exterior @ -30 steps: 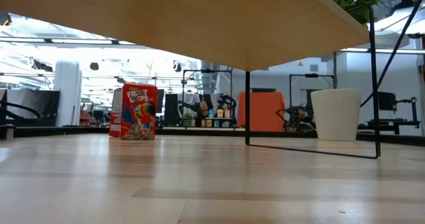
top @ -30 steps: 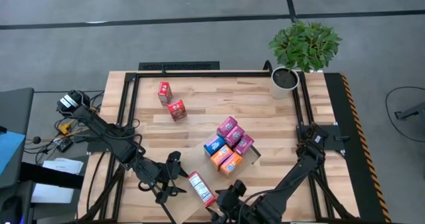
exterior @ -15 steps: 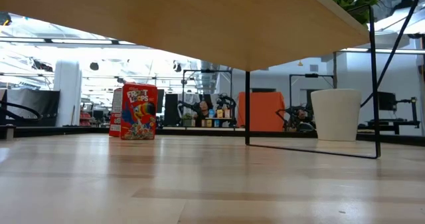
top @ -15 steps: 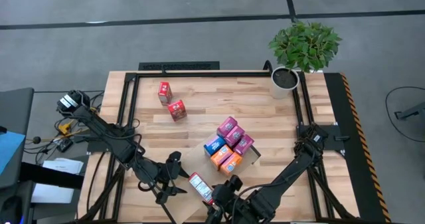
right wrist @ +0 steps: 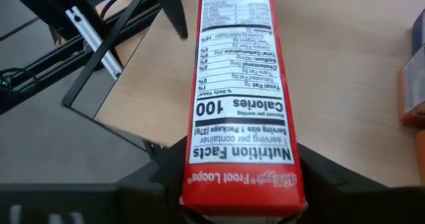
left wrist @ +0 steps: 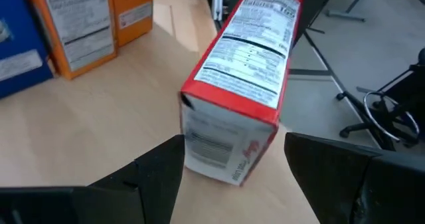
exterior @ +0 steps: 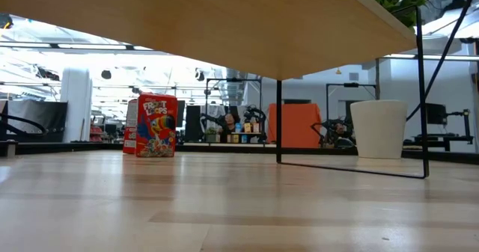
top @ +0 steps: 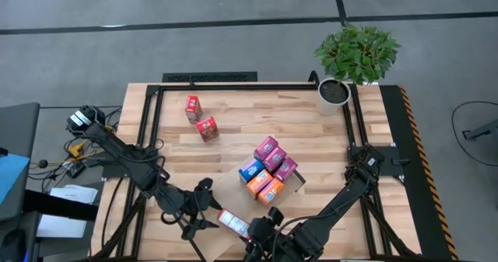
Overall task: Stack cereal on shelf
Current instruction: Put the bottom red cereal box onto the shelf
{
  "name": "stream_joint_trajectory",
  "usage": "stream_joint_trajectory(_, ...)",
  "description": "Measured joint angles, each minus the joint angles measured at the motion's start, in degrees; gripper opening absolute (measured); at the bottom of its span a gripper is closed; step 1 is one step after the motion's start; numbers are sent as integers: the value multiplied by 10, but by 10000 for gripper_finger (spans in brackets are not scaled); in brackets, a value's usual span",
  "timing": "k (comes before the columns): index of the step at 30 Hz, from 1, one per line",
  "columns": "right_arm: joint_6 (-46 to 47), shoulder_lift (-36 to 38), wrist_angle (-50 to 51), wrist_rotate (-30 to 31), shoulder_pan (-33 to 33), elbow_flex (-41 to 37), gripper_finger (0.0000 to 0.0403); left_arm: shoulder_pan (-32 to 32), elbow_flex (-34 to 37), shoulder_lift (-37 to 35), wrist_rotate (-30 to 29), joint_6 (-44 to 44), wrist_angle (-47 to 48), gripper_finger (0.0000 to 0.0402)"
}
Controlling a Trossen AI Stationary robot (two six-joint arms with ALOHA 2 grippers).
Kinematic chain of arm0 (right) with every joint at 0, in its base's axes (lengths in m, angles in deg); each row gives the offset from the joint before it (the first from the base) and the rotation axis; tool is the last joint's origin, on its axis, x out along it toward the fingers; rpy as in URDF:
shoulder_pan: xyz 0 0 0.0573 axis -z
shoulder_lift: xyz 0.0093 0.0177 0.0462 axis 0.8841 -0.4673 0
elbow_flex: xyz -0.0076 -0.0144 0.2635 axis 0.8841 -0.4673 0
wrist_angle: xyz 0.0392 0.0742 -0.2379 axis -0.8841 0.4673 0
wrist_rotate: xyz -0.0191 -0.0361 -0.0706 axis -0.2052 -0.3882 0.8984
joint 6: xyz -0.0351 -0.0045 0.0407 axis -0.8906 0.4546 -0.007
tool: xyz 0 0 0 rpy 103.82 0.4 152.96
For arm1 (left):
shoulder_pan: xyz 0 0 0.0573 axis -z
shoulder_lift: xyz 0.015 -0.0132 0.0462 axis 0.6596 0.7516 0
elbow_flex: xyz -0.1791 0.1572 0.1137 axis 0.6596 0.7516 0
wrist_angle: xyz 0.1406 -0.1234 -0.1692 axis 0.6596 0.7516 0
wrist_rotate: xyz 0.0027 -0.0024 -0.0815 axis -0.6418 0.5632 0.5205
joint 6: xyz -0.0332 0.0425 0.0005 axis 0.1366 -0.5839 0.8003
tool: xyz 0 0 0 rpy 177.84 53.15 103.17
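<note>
Red box (top: 233,221) barely moved over the last second, the right claw (top: 250,228) closing on it at one end near the front edge of the surface (top: 233,122). Right wrist view: box (right wrist: 240,98) fills the gap between the fingers (right wrist: 153,181), nutrition panel up. Left claw spread wide, fingers (left wrist: 156,167) either side of the box end (left wrist: 242,84), not touching.

Six boxes (top: 268,171), magenta, blue and orange, sit clustered right of centre on the pale wood. Two red boxes (top: 200,118) stand apart toward the far left. Potted plant (top: 354,60) at the far right corner. Black frame rails run along the surface's edges.

Low view: shelf board (exterior: 247,20) spans overhead on thin black legs; red Froot Loops box (exterior: 155,126) stands upright at left, white pot (exterior: 379,128) at right. Room beyond has bright ceiling lights, an orange panel, other rigs.
</note>
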Motion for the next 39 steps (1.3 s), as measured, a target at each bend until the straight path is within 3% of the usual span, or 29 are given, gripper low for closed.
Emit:
stream_joint_trajectory(8, -17, 0, -13, -11, 1, 2, 164, 0, -21, 0, 2, -25, 2, 249)
stream_joint_trajectory(16, -35, 8, -11, -17, -2, 14, 151, 0, -22, -9, 9, -24, 6, 249)
stream_joint_trajectory(29, -44, 88, 39, -94, -7, 14, 149, 0, -23, -129, 9, -8, 82, 249)
stream_joint_trajectory(34, -87, 134, 40, -73, -10, 14, 150, 1, -23, -173, 6, 4, 86, 249)
stream_joint_trajectory(39, -134, 190, 62, -1, 3, 14, 152, 1, -23, -207, 2, 2, 84, 249)
